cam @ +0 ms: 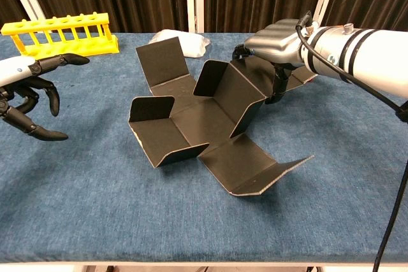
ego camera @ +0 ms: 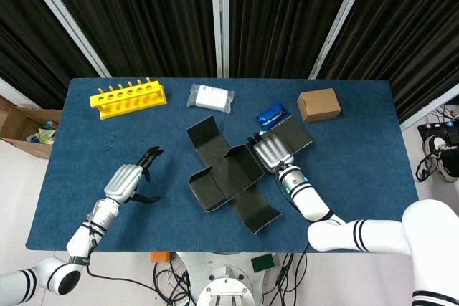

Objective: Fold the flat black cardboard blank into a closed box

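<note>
Black cardboard blank (ego camera: pixel 228 173) under your silver right hand (ego camera: pixel 272 150); blue cloth (ego camera: pixel 358 177); beyond the hand, brown box (ego camera: pixel 319 104), yellow rack (ego camera: pixel 128 98).

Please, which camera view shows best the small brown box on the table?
The head view: the small brown box shows whole there, near the far right of the blue table. The chest view does not show it; the right robot hand and arm fill that side.

Head view steeply down from above, chest view low and close, sharing the table (ego camera: pixel 358 177).
</note>
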